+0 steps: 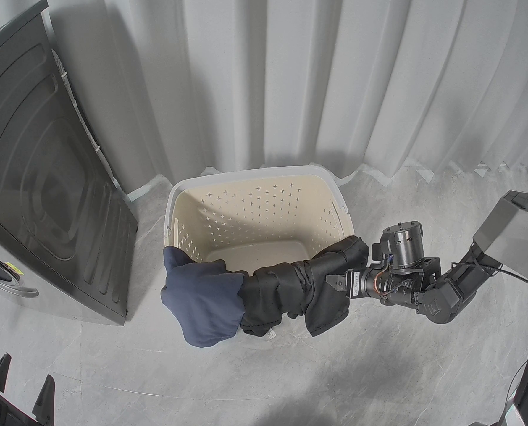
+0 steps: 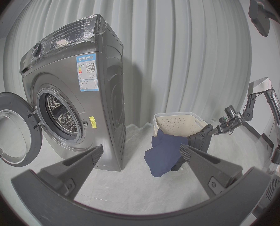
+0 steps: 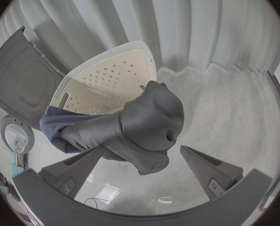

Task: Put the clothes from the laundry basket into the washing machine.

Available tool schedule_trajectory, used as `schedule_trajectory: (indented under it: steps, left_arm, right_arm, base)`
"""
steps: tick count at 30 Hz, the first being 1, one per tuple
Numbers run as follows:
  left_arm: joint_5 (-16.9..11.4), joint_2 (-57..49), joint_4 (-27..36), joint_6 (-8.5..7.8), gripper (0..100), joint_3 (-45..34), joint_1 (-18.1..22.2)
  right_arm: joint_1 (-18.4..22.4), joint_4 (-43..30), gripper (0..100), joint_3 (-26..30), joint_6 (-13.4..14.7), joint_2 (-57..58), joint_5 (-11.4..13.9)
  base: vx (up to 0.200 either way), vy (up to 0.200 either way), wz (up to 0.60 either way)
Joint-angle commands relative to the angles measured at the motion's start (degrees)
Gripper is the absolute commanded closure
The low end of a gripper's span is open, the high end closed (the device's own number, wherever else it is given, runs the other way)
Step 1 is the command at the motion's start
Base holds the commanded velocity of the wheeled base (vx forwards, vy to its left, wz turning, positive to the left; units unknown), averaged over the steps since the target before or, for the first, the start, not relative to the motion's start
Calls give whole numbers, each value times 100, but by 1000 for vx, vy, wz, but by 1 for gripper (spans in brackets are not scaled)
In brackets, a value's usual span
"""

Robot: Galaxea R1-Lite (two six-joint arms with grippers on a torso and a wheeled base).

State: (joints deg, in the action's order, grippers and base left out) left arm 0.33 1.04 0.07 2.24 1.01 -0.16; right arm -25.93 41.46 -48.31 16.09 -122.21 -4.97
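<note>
**Q:** Where do the clothes lie?

**A:** Lower centre of the head view. A navy garment (image 1: 204, 306) and a dark grey garment (image 1: 302, 291) hang bunched over the near rim of the laundry basket (image 1: 258, 214), navy to the left, the two touching. The washing machine (image 1: 45, 173) stands at the frame's left. The left wrist view shows its door (image 2: 14, 129) swung open.

**Q:** And the pincers?

**A:** The right pincer (image 3: 140, 148), right of centre in the head view, sits at the grey garment's end. Its fingers are spread wide with the cloth between and ahead of them, not clamped. The left pincer (image 2: 140, 147), in the lower left corner of the head view, has its fingers apart and holds nothing.

**Q:** How will the load handle?

**A:** Probably soft, light and limp, so it will sag and trail when lifted. Because the two pieces overlap, they may drag out together. The thick bunched fold of grey cloth on the rim looks the surest hold, as a loose hem could slip free.
</note>
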Motion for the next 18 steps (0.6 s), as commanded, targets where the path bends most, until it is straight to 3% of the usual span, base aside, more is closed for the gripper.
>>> schedule_trajectory:
  steps: [1, 9, 10, 18]
  left_arm:
    - [2, -68, 1, 4, 0, -84, -2]
    - [2, -68, 1, 13, 0, -84, 7]
    - [2, -68, 1, 13, 0, -84, -2]
    - [2, -68, 1, 13, 0, -84, 7]
  right_arm:
    - [-9, 117, 0, -196, -10, -242, -30]
    - [18, 178, 0, -328, -1, -418, -48]
    - [18, 178, 100, -328, -1, -418, -48]
    - [-149, 662, 100, 50, -27, -251, -30]
  base:
    - [0, 0, 0]
    - [0, 0, 0]
    - [0, 0, 0]
    - [0, 0, 0]
